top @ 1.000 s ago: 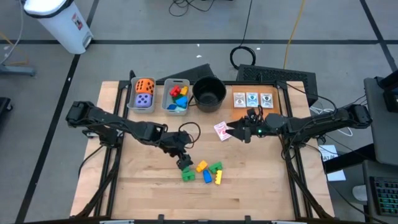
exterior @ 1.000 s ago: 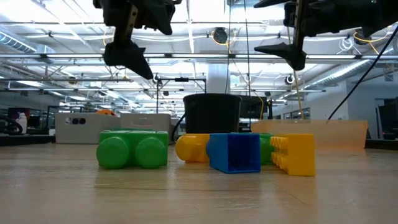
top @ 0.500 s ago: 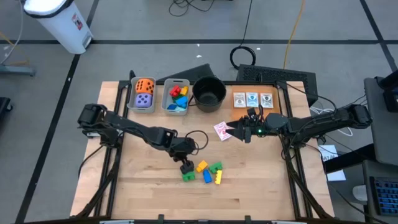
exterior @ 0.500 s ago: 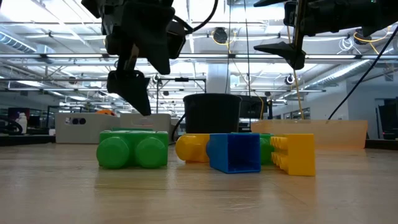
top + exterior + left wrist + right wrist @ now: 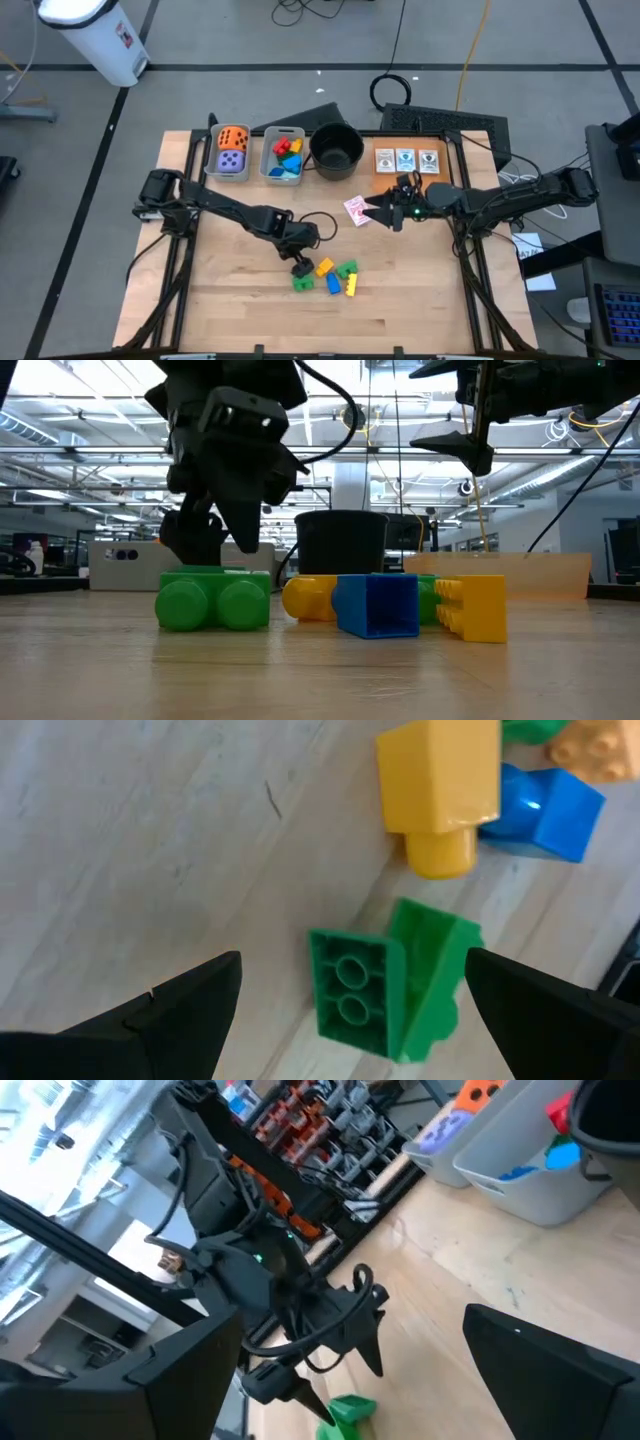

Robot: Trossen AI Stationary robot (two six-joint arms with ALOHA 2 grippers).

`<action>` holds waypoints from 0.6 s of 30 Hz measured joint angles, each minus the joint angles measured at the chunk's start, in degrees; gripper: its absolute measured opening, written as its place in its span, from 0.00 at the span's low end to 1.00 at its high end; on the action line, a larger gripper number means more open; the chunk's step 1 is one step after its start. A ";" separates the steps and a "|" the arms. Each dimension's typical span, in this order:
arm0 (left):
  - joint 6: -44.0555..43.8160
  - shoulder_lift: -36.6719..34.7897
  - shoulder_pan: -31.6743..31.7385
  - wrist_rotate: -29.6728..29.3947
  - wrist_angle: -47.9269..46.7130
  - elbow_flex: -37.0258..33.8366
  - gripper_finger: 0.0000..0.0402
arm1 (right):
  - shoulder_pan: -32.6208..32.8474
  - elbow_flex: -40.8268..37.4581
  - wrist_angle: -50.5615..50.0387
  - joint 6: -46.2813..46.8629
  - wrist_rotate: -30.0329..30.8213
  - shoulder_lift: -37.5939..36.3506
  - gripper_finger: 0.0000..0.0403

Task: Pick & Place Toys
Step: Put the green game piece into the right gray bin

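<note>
While a second ago hanging high and back from the pile, now dropped low over the small green plastic block [image 5: 302,283]: left gripper [image 5: 299,267], jaws spread wide, one finger to each side of that block in the wrist picture and nothing between them yet. Lying on the wooden table [image 5: 400,300], studs sideways, at the near-left end of a loose cluster with the yellow block [image 5: 324,267], blue block [image 5: 333,284], a second green block [image 5: 346,269] and a second yellow block [image 5: 351,287]. Judged as a descent nearly finished and a grasp about to start; closing looks like the next need, with care not to nudge the yellow neighbour just beside.

Unchanged on the other side: right gripper [image 5: 385,210], open and empty, hovering near the red-backed picture card [image 5: 355,210]. Already holding toys: grey bin [image 5: 283,176] of blocks, beside the round black pot [image 5: 336,151].
</note>
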 joint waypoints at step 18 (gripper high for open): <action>-1.34 0.49 -0.46 3.42 2.44 0.00 0.65 | 0.00 0.00 -1.67 -1.07 0.03 0.00 0.93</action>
